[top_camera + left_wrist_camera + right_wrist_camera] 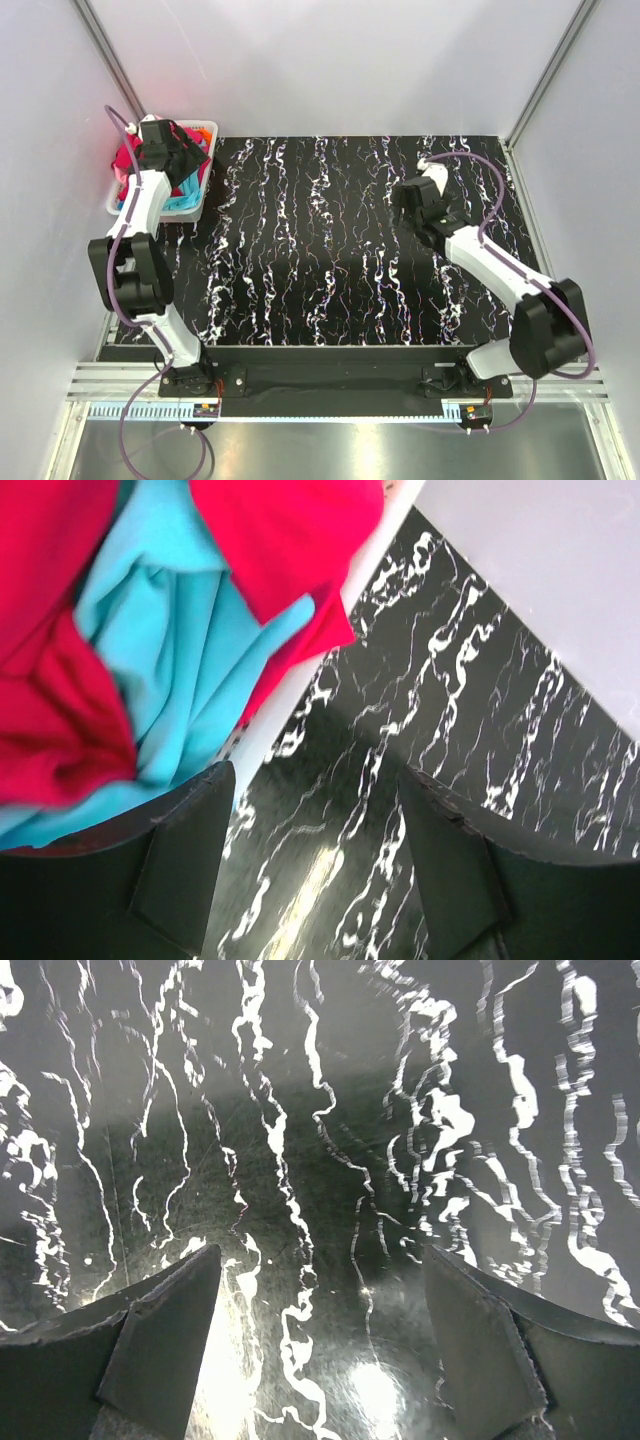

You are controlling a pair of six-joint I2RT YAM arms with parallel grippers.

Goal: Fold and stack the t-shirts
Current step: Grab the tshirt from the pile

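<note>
Black, white-veined marble worktop [330, 250] fills the view. At ten o'clock sits a white basket [186, 214], holding the crimson t-shirt [270, 540] bunched over the turquoise t-shirt [170, 650]. The left end effector [312, 800] hovers at the basket's rim, fingers spread, gripping nothing. The right end effector [320, 1270], at two o'clock, gapes above the worktop.

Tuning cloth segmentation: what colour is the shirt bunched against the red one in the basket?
Turquoise t-shirt, clearest in the left wrist view.

Two arms [140, 205] [490, 262], one basket [197, 124], at least two t-shirts [170, 650]
</note>
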